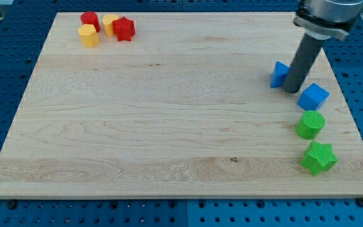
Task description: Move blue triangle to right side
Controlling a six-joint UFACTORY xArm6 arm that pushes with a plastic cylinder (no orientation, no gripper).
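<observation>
The blue triangle (279, 74) lies on the wooden board (169, 107) near the view's right edge, in the upper half. My tip (292, 90) rests on the board right against the triangle's right side, and the rod hides part of that side. A blue cube (313, 97) sits just to the right of and below my tip, a small gap away.
A green cylinder (310, 125) and a green star (319, 157) lie below the blue cube along the right edge. At the view's top left stand a red cylinder (90, 21), a yellow cylinder (88, 36), a yellow block (109, 24) and a red star (124, 29).
</observation>
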